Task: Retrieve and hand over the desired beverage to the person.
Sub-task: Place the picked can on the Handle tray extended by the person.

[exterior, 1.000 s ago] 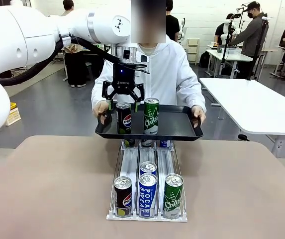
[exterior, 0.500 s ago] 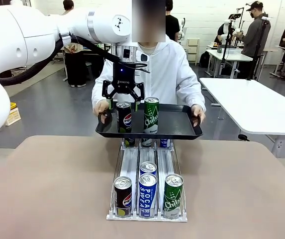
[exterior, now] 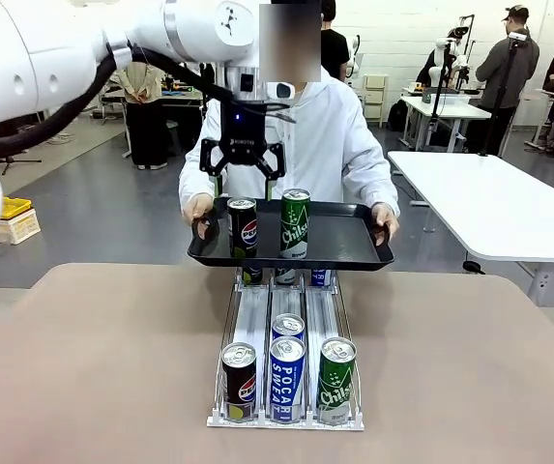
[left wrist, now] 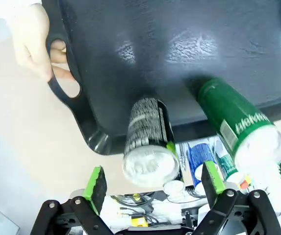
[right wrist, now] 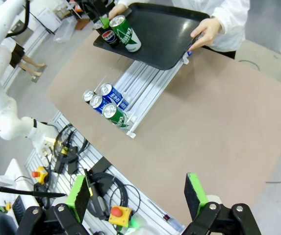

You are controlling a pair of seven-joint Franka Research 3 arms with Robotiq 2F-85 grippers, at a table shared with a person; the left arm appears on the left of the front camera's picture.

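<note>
The person (exterior: 315, 135) in a white hooded jacket holds a flat black tray (exterior: 349, 246) with both hands above the far end of the rack. A black Pepsi can (exterior: 243, 227) and a green Chilsung can (exterior: 294, 224) stand upright on the tray. My left gripper (exterior: 244, 179) hangs open just above the Pepsi can, clear of it. In the left wrist view the Pepsi can (left wrist: 150, 156) lies between the green pads of my left gripper (left wrist: 154, 181), with the green can (left wrist: 236, 120) to its right. My right gripper (right wrist: 138, 193) is open and empty, high over the near table edge.
A white can rack (exterior: 286, 411) on the brown table (exterior: 93, 367) holds a Pepsi can (exterior: 239, 382), two Pocari Sweat cans (exterior: 287, 377) and a Chilsung can (exterior: 335, 380) at its front. The person's hand (left wrist: 32, 34) grips the tray handle. A white table (exterior: 489, 203) stands at the right.
My left gripper has risen from around the top of the Pepsi can, which stays standing on the tray. The tray and the other cans have held still.
</note>
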